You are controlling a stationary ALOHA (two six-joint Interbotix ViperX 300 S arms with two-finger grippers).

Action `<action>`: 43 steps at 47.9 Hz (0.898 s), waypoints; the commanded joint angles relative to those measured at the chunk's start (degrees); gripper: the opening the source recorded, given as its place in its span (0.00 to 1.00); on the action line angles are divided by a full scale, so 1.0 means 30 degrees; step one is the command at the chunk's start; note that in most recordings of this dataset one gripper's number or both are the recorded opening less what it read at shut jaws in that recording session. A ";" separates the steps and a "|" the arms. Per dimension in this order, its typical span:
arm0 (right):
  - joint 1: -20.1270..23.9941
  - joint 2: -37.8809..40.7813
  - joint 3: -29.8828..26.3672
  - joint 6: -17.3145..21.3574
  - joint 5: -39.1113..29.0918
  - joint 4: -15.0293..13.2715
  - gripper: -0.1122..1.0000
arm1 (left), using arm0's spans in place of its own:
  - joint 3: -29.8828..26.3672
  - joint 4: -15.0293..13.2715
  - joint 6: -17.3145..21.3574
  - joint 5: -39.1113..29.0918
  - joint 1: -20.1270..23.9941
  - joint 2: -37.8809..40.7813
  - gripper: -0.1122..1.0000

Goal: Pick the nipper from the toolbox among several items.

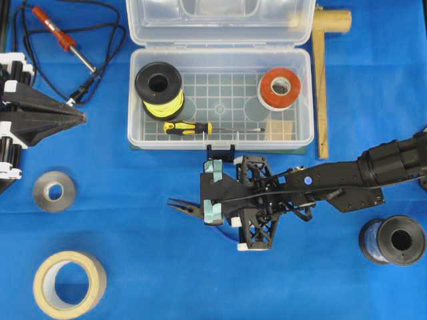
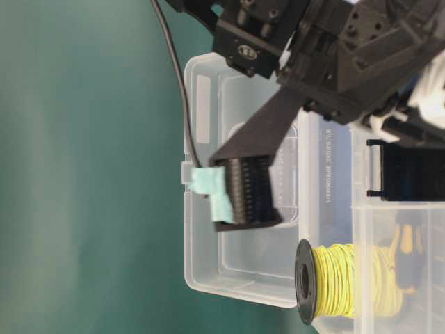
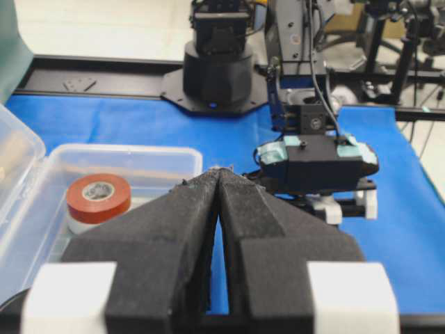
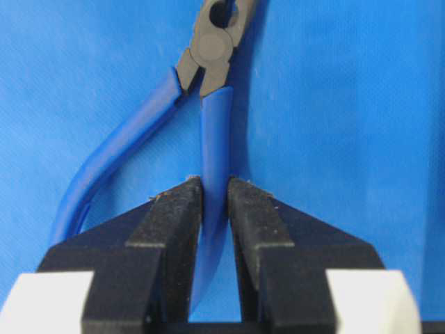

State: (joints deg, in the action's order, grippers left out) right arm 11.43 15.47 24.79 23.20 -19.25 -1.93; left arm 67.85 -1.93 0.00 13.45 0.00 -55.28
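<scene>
The clear toolbox [image 1: 220, 141] stands open at the top middle. In it are a black spool of yellow wire [image 1: 159, 90], a yellow-black screwdriver [image 1: 189, 127], a red-orange tape roll [image 1: 279, 87] and a small wooden block [image 1: 280, 129]. My right gripper [image 1: 207, 200] is in front of the box, over the blue cloth. It is shut on one blue handle of the nipper [image 4: 214, 132], pinched between the pads [image 4: 182, 209]. The nipper's dark jaws [image 1: 183, 207] point left. My left gripper [image 1: 75, 119] is shut and empty at the far left; its tips meet in the left wrist view [image 3: 220, 172].
A red-handled soldering iron [image 1: 59, 32] with a black cord lies at the top left. A grey tape roll [image 1: 53, 191] and a beige tape roll [image 1: 69, 283] lie at the lower left. A black spool [image 1: 393, 240] is at the right. A wooden T-shaped piece [image 1: 322, 80] lies right of the box.
</scene>
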 commanded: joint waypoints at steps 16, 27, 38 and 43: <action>0.0117 -0.5684 0.0029 -0.0146 -0.2461 -0.1582 0.81 | -0.0264 -0.0029 -0.0029 -0.0205 0.0029 -0.0029 0.10; 0.0059 -1.0342 0.2578 0.0117 -0.2490 -0.3750 0.80 | -0.0264 -0.0029 -0.0059 -0.0527 0.0029 -0.0264 0.10; -0.0381 -1.5117 0.6650 0.0439 0.0029 -0.3838 0.80 | -0.0234 -0.0059 -0.0059 -0.0645 0.0029 -0.0322 0.10; -0.0645 -1.7666 0.8906 0.0469 0.1406 -0.3867 0.80 | -0.0205 -0.0059 -0.0059 -0.0645 0.0029 -0.0322 0.10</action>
State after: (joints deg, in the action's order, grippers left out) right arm 9.93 -32.26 48.25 24.52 -17.93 -13.36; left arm 67.85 -2.02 -0.09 11.25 0.00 -56.51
